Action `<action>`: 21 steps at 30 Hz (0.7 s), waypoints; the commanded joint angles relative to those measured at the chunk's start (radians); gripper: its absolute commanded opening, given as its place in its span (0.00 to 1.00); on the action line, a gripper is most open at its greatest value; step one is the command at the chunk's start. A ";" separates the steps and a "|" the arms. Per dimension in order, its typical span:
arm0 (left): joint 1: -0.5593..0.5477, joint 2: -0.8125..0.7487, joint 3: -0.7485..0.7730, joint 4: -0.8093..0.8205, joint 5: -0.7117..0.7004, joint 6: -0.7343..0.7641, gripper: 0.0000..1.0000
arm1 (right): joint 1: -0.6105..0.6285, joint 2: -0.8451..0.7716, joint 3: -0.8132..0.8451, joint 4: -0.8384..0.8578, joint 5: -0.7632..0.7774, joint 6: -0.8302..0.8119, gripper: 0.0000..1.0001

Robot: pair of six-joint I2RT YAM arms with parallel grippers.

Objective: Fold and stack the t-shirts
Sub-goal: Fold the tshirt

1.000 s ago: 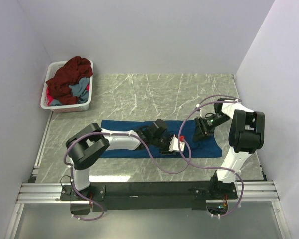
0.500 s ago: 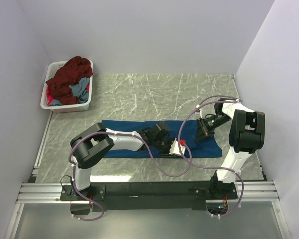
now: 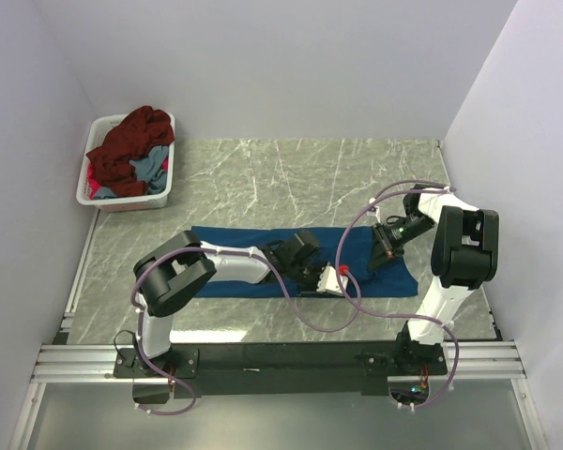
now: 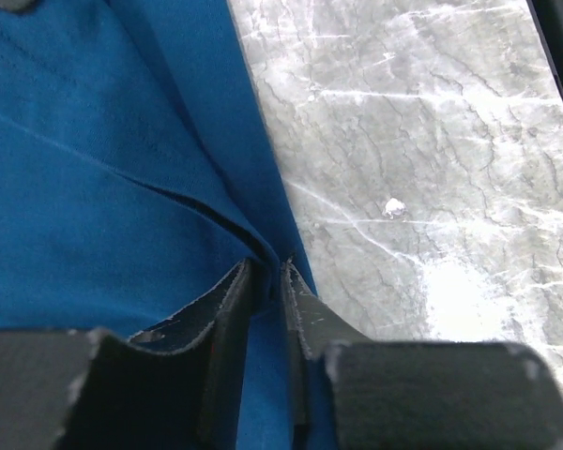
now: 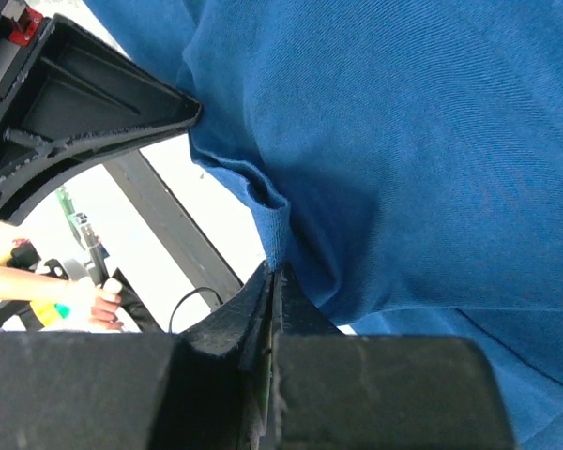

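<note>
A deep blue t-shirt (image 3: 235,236) lies spread out in a long flat band on the marble surface (image 3: 291,178). At the shirt's near edge, right of its middle, the left hand (image 3: 333,277) is down low, its fingers (image 4: 227,302) nearly together and pinching a fold of the blue hem. Over the shirt's right end the right hand (image 3: 380,254) is clamped tight on another bit of the blue edge, which is lifted and puckered there. Well beyond the shirt's left end stands a white basket (image 3: 89,185), with a maroon t-shirt (image 3: 131,141) heaped over a grey-blue t-shirt (image 3: 148,170).
</note>
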 commanded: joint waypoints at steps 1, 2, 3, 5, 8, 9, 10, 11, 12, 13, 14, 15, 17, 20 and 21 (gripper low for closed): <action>0.006 -0.056 0.032 -0.036 0.021 -0.002 0.26 | -0.009 -0.008 0.015 -0.034 -0.020 -0.022 0.00; 0.009 -0.056 0.031 -0.033 0.018 -0.002 0.27 | -0.010 -0.008 0.015 -0.032 -0.023 -0.021 0.00; 0.009 -0.056 0.029 -0.030 0.018 -0.010 0.27 | -0.009 -0.008 0.015 -0.032 -0.023 -0.021 0.00; 0.015 -0.056 0.035 -0.036 0.020 -0.020 0.28 | -0.009 -0.011 0.012 -0.032 -0.026 -0.021 0.00; 0.022 -0.063 0.037 -0.039 0.018 -0.020 0.29 | -0.009 -0.009 0.010 -0.035 -0.026 -0.023 0.00; 0.023 -0.065 0.040 -0.040 0.020 -0.020 0.28 | -0.009 -0.009 0.012 -0.037 -0.028 -0.022 0.00; 0.026 -0.065 0.045 -0.043 0.023 -0.023 0.27 | -0.009 -0.008 0.013 -0.038 -0.028 -0.025 0.00; 0.031 -0.063 0.051 -0.050 0.026 -0.028 0.23 | -0.009 -0.008 0.013 -0.041 -0.028 -0.025 0.00; 0.031 -0.057 0.061 -0.053 0.029 -0.033 0.21 | -0.009 -0.008 0.013 -0.041 -0.029 -0.026 0.00; 0.032 -0.054 0.065 -0.057 0.028 -0.031 0.19 | -0.009 -0.008 0.013 -0.041 -0.029 -0.025 0.00; 0.032 -0.051 0.069 -0.062 0.028 -0.028 0.16 | -0.009 -0.008 0.013 -0.041 -0.031 -0.026 0.00; 0.032 -0.046 0.074 -0.063 0.029 -0.024 0.14 | -0.009 -0.008 0.013 -0.041 -0.031 -0.026 0.00; 0.035 -0.045 0.078 -0.066 0.028 -0.019 0.09 | -0.009 -0.006 0.015 -0.043 -0.033 -0.028 0.00; 0.045 -0.048 0.089 -0.073 0.041 -0.014 0.02 | -0.009 -0.011 0.016 -0.049 -0.033 -0.031 0.00; 0.046 -0.051 0.097 -0.098 0.044 -0.013 0.01 | -0.009 -0.012 0.019 -0.052 -0.033 -0.031 0.00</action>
